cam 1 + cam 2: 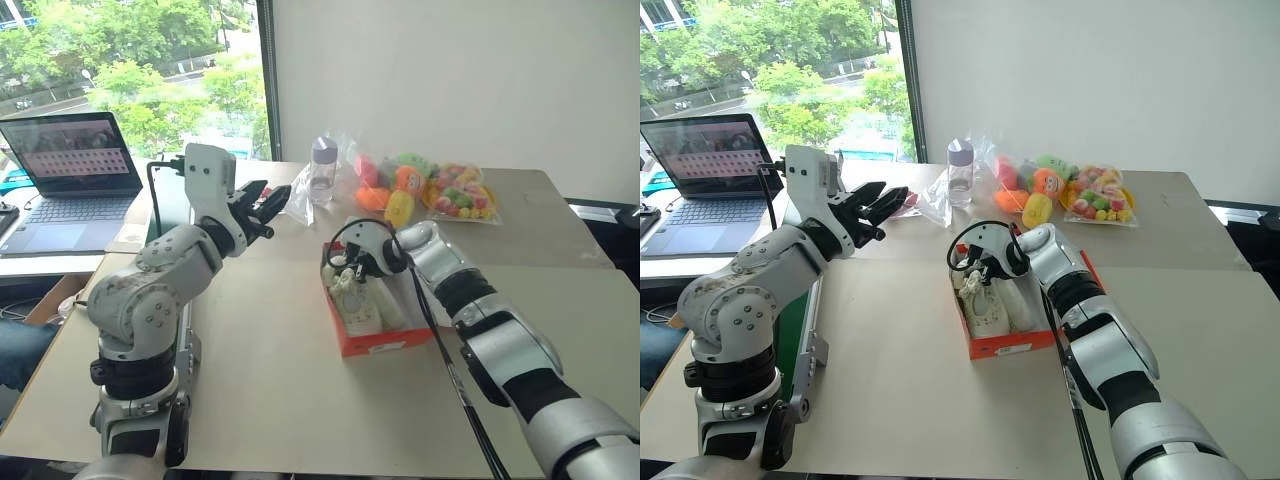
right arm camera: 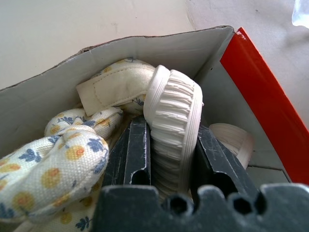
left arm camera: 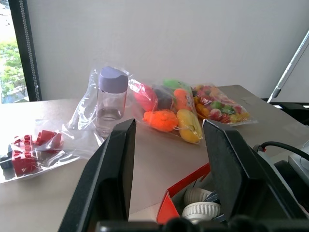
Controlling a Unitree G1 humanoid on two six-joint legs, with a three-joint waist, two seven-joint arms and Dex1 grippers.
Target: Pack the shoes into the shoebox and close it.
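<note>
The orange-red shoebox (image 1: pixel 385 345) lies open in the middle of the table, white inside, its red lid (image 2: pixel 263 101) folded out on the right side. Both cream shoes (image 1: pixel 985 305) are in it. My right gripper (image 1: pixel 345 268) reaches down into the box's far end and is shut on the ribbed white sole (image 2: pixel 174 125) of one shoe, whose upper (image 2: pixel 72 159) is cloth with a blue and yellow flower print. The other shoe's sole (image 2: pixel 236 140) lies beside it. My left gripper (image 1: pixel 270 205) hangs open and empty in the air, left of the box and pointing towards the bottle.
At the back of the table stand a clear bottle with a lilac cap (image 1: pixel 322 170), bagged plush toys (image 1: pixel 395 190) and a bag of coloured pieces (image 1: pixel 462 195). A red packet in clear wrap (image 3: pixel 31 150) lies near the bottle. A laptop (image 1: pixel 70 170) sits far left.
</note>
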